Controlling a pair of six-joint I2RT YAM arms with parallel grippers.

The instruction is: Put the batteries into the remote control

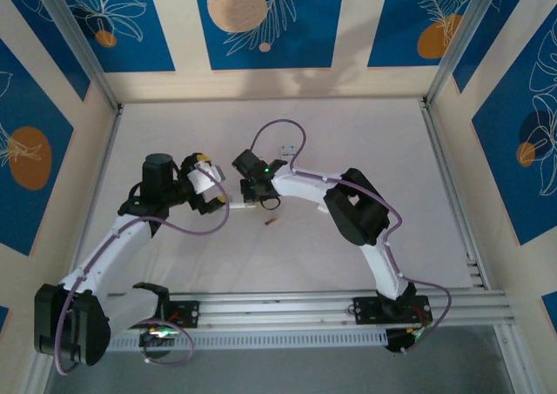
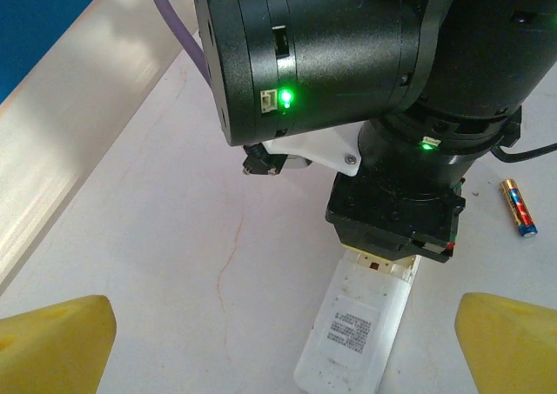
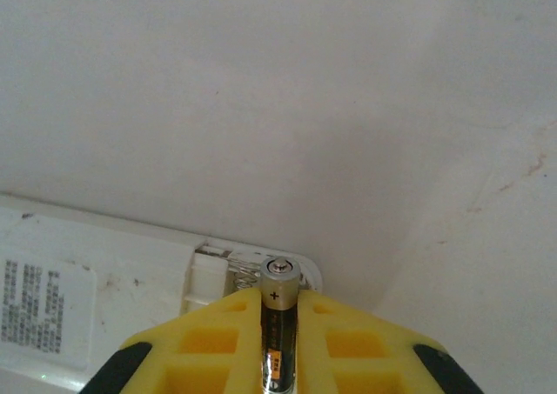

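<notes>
1. The two arms met over the middle of the white table (image 1: 365, 142), the left arm reaching in from the near-left corner and the right arm bending in from the near-right.
2. The right gripper (image 3: 280, 303) was clenched on a battery (image 3: 279, 320). Its yellow fingers (image 3: 209, 333) pressed against both sides of the dark cylinder, and the silver plus end stuck out past the tips.
3. That battery hung just over the end of the white remote (image 2: 352, 324), right at the open compartment, where a small spring (image 3: 246, 275) showed. I could not tell whether the battery was touching the remote.
4. The remote lay flat on the table with its back up and a printed label (image 2: 348, 329) showing. Its far end was hidden under the black wrist of the right arm, where a green light (image 2: 285, 98) glowed.
5. The left gripper (image 2: 280, 346) was released, its jaws spread wide with nothing between the pads. One yellow finger (image 2: 52, 346) sat well to the left of the remote and the other well to its right, neither touching it.
6. A spare battery (image 2: 518, 207) lay loose on the table just to the right of the right gripper, a little nearer the arm bases and apart from the remote.
7. A small pale item (image 1: 285, 148) sat farther back on the table, too small to make out.
</notes>
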